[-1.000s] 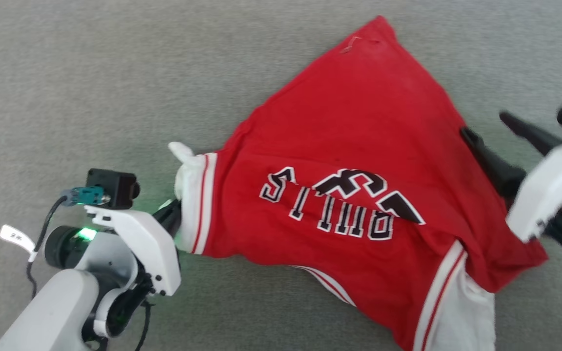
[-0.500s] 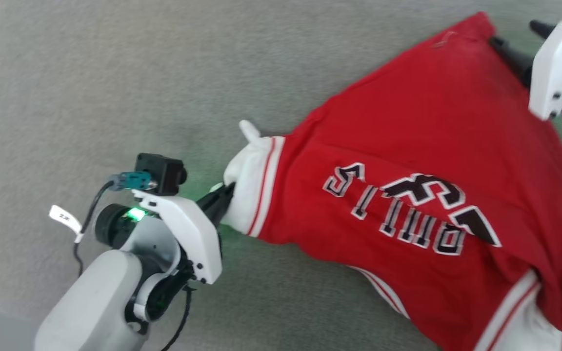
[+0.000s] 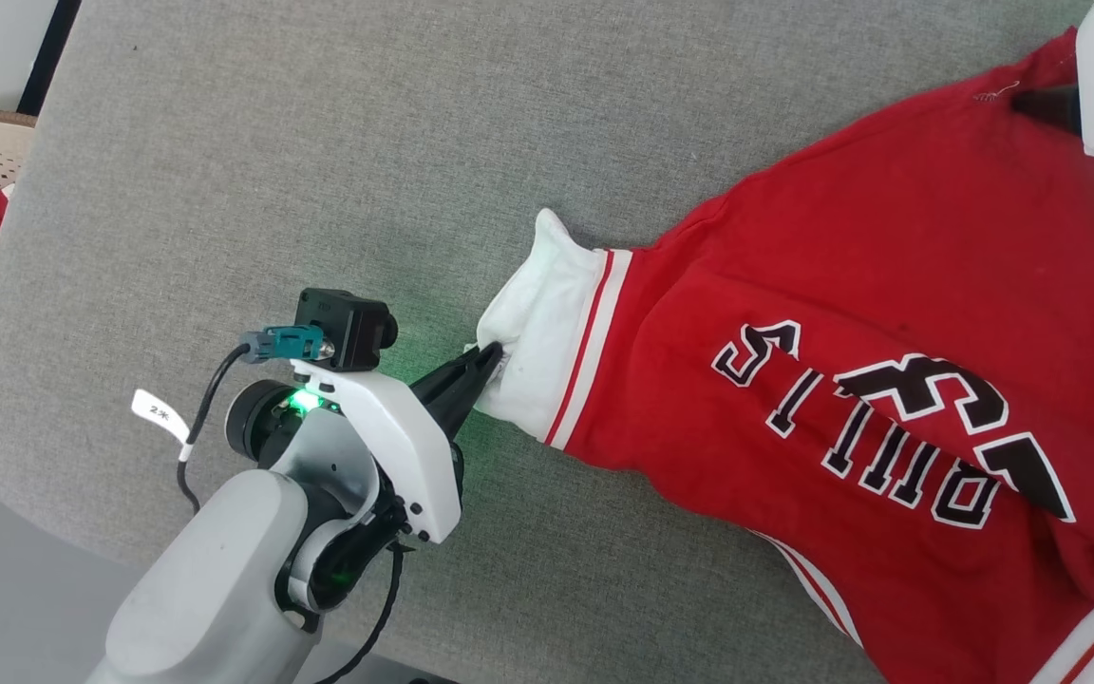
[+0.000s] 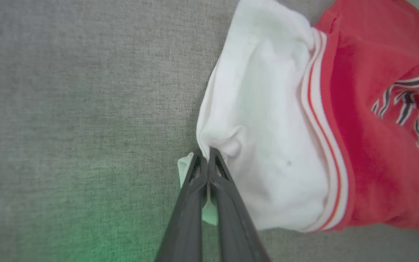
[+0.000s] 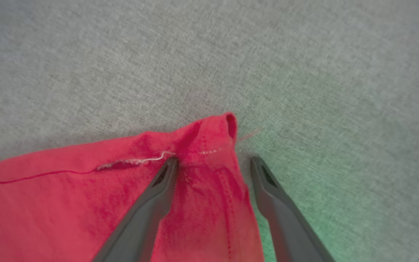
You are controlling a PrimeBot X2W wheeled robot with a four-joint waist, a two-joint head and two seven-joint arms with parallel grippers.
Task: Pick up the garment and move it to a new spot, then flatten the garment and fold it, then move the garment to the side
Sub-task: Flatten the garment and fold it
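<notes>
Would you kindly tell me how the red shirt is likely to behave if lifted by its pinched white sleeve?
Probably floppy: the garment bunches into soft folds where the left gripper pinches its white sleeve, so it would likely hang and drape. It seems light, being thin cloth. Pushed, it would likely wrinkle rather than slide on the textured gray surface.

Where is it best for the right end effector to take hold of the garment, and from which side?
Probably the red hem corner of the garment. It lies flat as a narrow point on the grey surface, between the open fingers of the right end effector. Come down from above, then close to pinch it.
</notes>
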